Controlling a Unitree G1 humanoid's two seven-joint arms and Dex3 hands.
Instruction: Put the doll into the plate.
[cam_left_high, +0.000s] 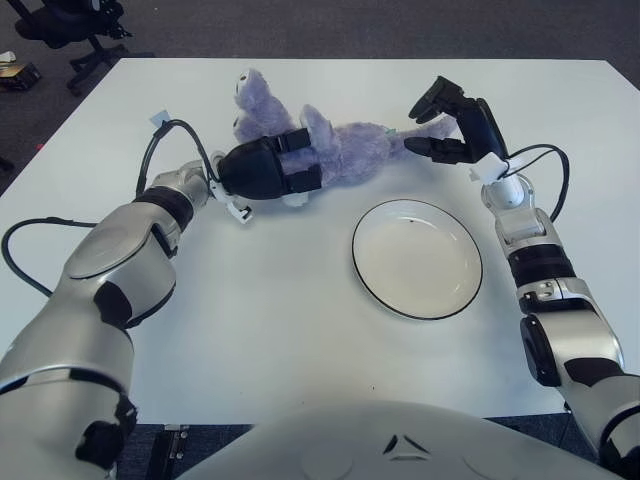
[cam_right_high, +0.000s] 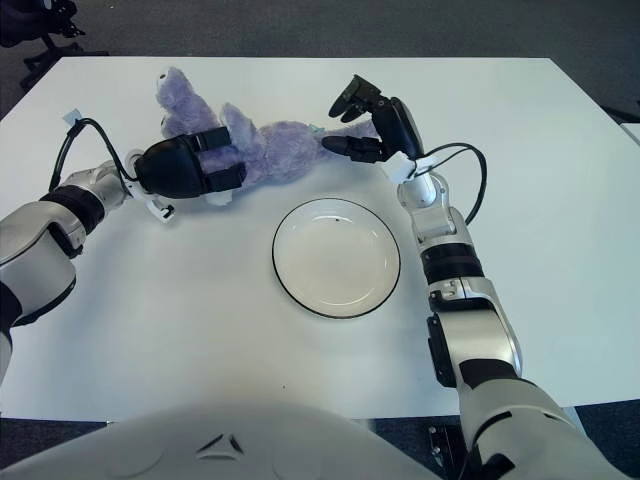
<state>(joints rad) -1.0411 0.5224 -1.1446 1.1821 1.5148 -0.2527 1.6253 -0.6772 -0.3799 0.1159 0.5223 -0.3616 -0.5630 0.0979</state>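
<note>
A purple plush doll (cam_left_high: 345, 150) lies on its side on the white table, behind the plate. My left hand (cam_left_high: 268, 167) is shut on the doll's left part, its black fingers wrapped over the body below the head (cam_left_high: 250, 95). My right hand (cam_left_high: 440, 125) is at the doll's right end, with fingers spread above and below the tip of the doll and nothing clearly gripped. The white plate (cam_left_high: 417, 260) with a dark rim sits empty on the table, in front of the doll and left of my right forearm.
The white table (cam_left_high: 280, 320) fills the view, with dark floor beyond its far edge. An office chair (cam_left_high: 70, 30) stands off the far left corner. Black cables loop from both wrists (cam_left_high: 152, 160).
</note>
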